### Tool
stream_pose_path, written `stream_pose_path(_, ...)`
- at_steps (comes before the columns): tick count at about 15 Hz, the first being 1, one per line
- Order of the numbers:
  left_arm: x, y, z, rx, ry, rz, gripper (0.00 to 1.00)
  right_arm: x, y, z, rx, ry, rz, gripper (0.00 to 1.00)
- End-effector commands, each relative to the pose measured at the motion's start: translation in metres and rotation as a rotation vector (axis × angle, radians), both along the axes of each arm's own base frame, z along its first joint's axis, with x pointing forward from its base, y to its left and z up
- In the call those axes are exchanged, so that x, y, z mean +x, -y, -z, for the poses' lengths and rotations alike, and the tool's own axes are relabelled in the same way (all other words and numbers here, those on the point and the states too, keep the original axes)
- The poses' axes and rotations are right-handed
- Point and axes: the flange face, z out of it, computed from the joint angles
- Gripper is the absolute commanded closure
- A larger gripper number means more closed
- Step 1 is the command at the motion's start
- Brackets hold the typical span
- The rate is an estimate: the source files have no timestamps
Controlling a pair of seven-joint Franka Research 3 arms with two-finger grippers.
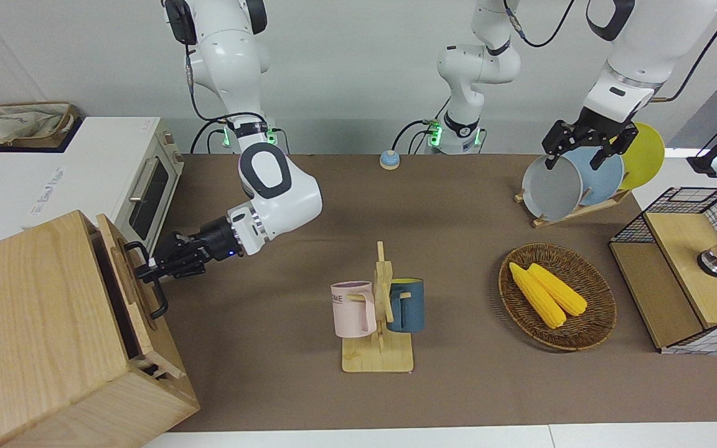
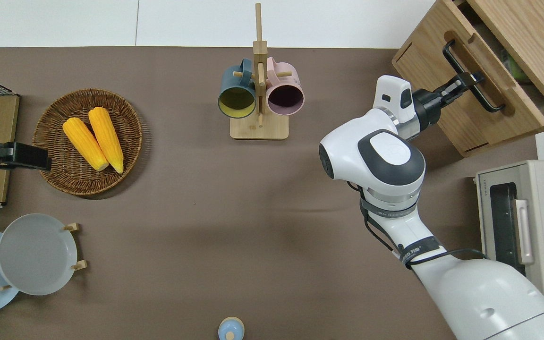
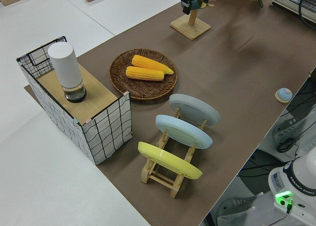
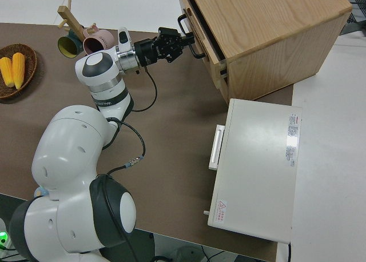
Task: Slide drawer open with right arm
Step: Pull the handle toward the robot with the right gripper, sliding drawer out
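Drawer [image 2: 477,80] at the right arm's end of the table, in the pale wooden cabinet [image 1: 28,330], pulled out a little, with a dark gap showing along its front. Right gripper [image 2: 469,78] clenched on the black bar handle [image 2: 470,75], near its middle. Right arm [image 2: 385,160] stretched low across the brown table [image 2: 196,198] toward the cabinet. Left arm parked; fingers of its gripper [image 1: 582,144] apart. White oven [image 2: 522,226] beside the cabinet, nearer the robots. Mug rack [image 2: 259,85] mid-table, well apart from the drawer.
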Motion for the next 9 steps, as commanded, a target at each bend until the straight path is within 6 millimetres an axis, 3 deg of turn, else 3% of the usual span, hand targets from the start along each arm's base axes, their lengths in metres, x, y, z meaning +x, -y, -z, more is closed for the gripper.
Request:
stream_pose_path(1, 0.004, 0.0, -0.003, 0.017, 0.009, 0.008, 0.0, -0.01, -0.017, -0.003, -0.023, -0.016, 0.012, 1.0)
stream_pose_path(2, 0.004, 0.0, -0.003, 0.018, 0.009, 0.008, 0.0, -0.014, -0.031, -0.003, -0.019, -0.017, 0.0, 1.0)
stream_pose_path(9, 0.004, 0.0, -0.003, 0.017, 0.009, 0.008, 0.0, -0.032, -0.075, -0.008, -0.045, -0.027, 0.004, 1.0)
